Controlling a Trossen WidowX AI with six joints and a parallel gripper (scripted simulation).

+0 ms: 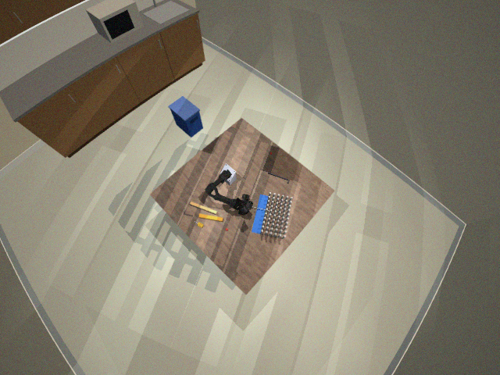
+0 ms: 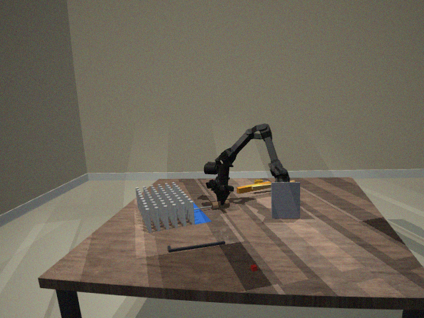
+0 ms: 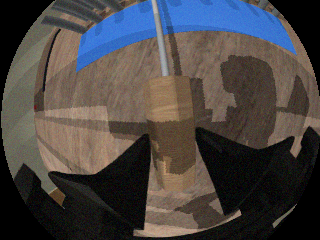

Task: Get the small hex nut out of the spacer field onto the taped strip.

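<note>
In the wrist view the thin metal rod runs off at twelve o'clock, its far end cut away by the edge, and the spacers from eleven to one o'clock are cropped too. From above, the rod is too fine to follow in among the spacers. The hex nut cannot be made out in any view.

Blue tape strip; grey spacers with paler tops. The table is brown wood grain, striped by darker shadow. The gripper is black; the tool handle is tan with a silver-grey rod. Red cube; blue bin.
</note>
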